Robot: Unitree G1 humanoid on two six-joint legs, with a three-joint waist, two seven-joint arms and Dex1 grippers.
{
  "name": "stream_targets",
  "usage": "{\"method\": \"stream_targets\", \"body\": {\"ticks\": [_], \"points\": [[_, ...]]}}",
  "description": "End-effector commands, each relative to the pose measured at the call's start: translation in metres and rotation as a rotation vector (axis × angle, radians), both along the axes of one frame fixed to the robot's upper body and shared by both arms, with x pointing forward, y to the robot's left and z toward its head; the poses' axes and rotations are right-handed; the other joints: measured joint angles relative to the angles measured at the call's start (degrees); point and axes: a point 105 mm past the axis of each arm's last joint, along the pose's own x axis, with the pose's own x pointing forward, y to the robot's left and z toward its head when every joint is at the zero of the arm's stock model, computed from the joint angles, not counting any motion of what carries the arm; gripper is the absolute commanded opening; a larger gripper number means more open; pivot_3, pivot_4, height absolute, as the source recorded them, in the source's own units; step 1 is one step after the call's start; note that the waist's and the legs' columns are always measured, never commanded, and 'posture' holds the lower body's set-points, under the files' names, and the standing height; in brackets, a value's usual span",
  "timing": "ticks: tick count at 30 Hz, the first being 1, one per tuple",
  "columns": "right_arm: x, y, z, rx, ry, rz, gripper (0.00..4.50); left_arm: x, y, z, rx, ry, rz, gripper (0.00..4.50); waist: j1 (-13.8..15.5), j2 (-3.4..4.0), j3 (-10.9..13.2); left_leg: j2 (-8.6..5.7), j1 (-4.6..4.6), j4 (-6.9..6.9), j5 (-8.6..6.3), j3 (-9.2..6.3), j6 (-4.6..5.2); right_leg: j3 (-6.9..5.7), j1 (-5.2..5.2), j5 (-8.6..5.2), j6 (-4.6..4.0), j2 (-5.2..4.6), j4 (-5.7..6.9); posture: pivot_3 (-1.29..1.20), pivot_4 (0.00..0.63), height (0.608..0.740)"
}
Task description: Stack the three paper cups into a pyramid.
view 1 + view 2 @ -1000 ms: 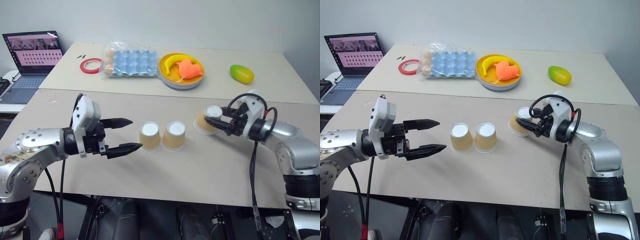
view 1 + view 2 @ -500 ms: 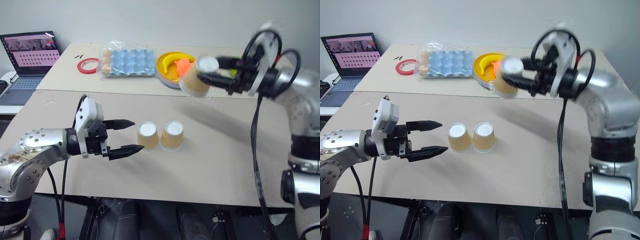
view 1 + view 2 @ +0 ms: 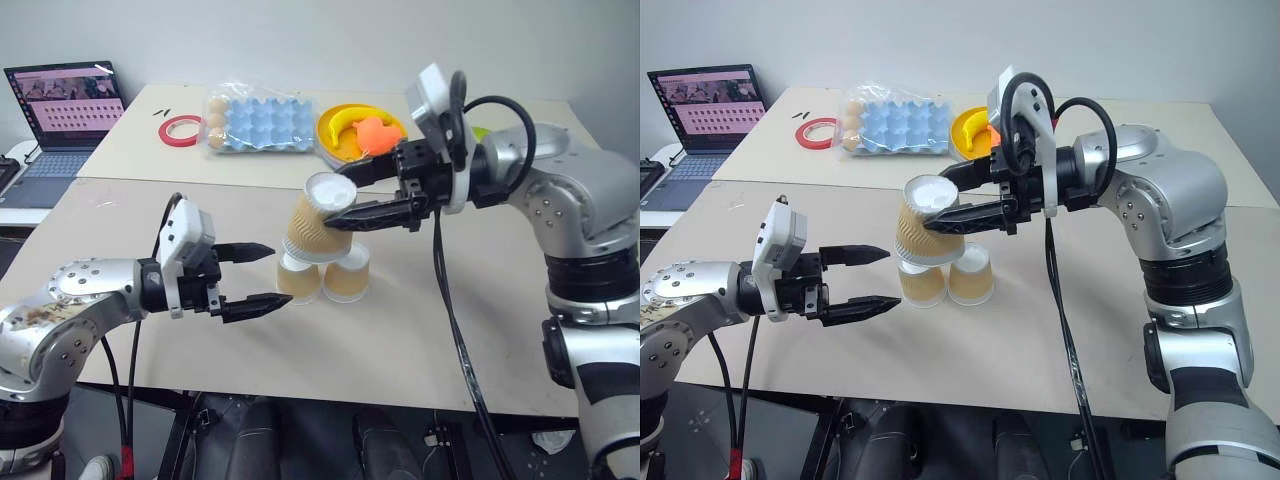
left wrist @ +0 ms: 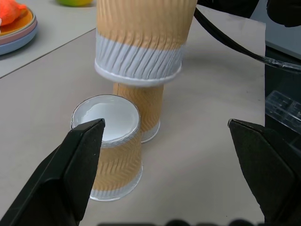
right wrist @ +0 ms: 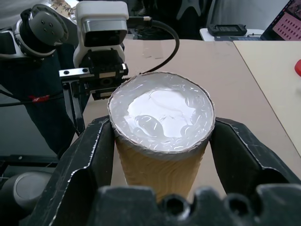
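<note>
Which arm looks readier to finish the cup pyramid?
The right: its gripper holds the third cup just above the two base cups. The left gripper waits open beside them.

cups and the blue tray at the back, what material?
Held cup: looks like ribbed tan paper, matte, with a white rim band and white base; both base cups look the same. Egg tray: pale blue moulded cells under a crinkly clear wrap, probably thin plastic or pulp; I can't tell which.

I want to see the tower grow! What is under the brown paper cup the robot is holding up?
Under the held tan ribbed paper cup stand two matching upside-down cups side by side on the table; it hides part of the far one.
</note>
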Motion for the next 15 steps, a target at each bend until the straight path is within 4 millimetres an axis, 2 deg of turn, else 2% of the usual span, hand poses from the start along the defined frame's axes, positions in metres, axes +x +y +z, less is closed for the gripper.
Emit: {"method": "stream_targets", "body": {"ticks": [1,6,15], "points": [[0.005,-0.001,-0.001,-0.003,-0.043,-0.007,2.81,-0.004,0.001,0.010,-0.005,-0.057,-0.001,4.50,0.00,0.00,0.00,0.00,0.00,0.00,0.00,0.00,0.00,0.00,0.00,0.00,0.00,0.00,0.00,0.00,0.150,0.645],[0.013,0.000,-0.011,-0.021,-0.043,-0.027,2.81,-0.005,0.000,0.010,-0.008,-0.057,0.002,4.50,-0.04,0.00,0.00,0.00,0.00,0.00,0.00,0.00,0.00,0.00,-0.01,0.00,0.00,0.00,0.00,0.00,0.150,0.645],[0.017,0.002,-0.013,-0.019,-0.033,-0.034,2.81,-0.006,0.000,0.010,-0.007,-0.057,0.008,4.50,-0.05,0.00,0.00,0.00,0.00,0.00,0.00,0.00,0.00,0.00,-0.01,0.00,0.00,0.00,0.04,0.00,0.150,0.645]]}}
